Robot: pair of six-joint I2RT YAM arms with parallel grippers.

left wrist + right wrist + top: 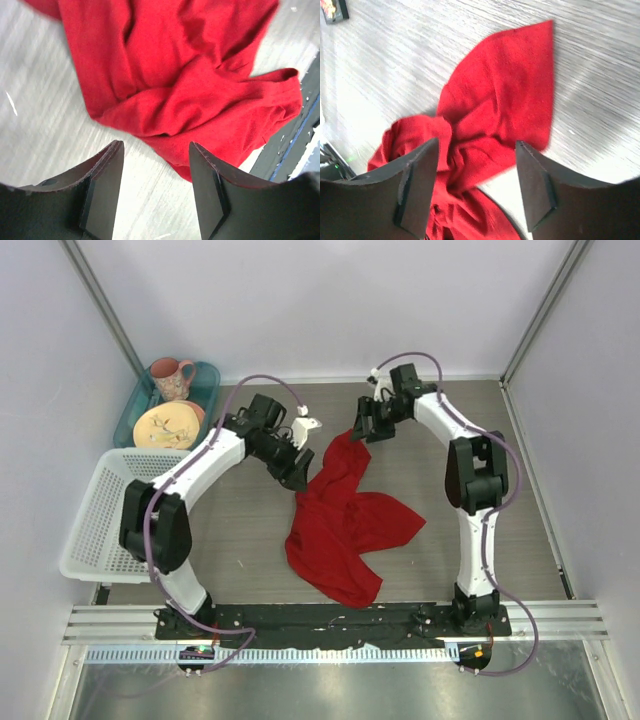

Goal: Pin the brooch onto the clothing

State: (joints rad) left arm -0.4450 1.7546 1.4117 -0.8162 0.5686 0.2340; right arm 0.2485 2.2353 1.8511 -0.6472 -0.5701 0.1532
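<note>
The clothing, a red T-shirt (345, 520), lay crumpled at the centre of the worktop (250, 530), with one narrow fold reaching toward the upper middle of the overhead frame. The brooch could not be made out in any view.

The left claw (298, 475) stood at the upper left edge of the shirt. In its wrist view, the left claw (155, 150) had its fingers (107, 175) apart with nothing between them, and the shirt (180, 85) filled the upper part of the frame.

The right claw (362, 430) stood at the tip of the narrow fold. In its wrist view, the right claw (476, 145) was also parted and clamped on nothing, with the shirt (505, 95) lying beyond the fingers. A small dark box (332, 10) sat at the upper left corner of that frame.

At the left of the overhead frame, a white mesh basket (100, 510) rested beside a teal tray (205, 375) holding a pink mug (172, 377) and a plate (165, 427).
</note>
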